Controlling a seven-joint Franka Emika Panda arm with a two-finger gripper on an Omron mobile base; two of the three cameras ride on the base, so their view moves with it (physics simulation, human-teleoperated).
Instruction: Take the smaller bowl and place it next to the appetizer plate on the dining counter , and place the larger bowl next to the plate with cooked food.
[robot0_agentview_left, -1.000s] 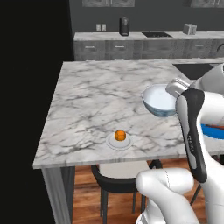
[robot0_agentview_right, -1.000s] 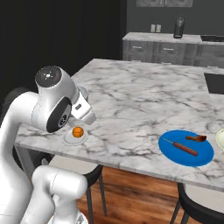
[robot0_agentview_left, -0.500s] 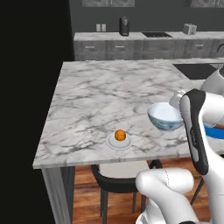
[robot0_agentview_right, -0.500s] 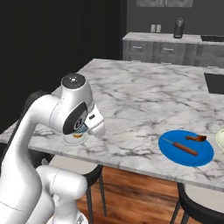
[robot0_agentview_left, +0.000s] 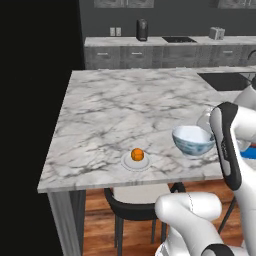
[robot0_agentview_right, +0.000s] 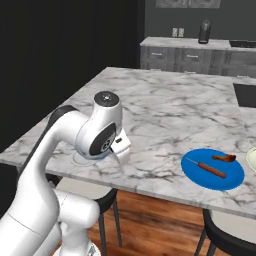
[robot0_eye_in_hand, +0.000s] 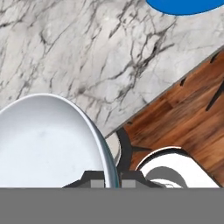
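Bare marble beside appetizer plate (robot0_agentview_left: 135, 161) – dining counter (robot0_agentview_left: 125, 110) far half open.

The arm (robot0_agentview_right: 55, 165) is glossy white with rounded, bulging segments and a dark strip along one link (seen in the left base view). A grey round cap tops its wrist joint (robot0_agentview_right: 106, 98).

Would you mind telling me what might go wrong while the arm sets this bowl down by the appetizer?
1. The gripper pinches the smaller bowl by its rim alone, so it could tip on release.
2. The bowl hangs near the dining counter front edge, so it could slide off.
3. It may bump the appetizer plate nearby.
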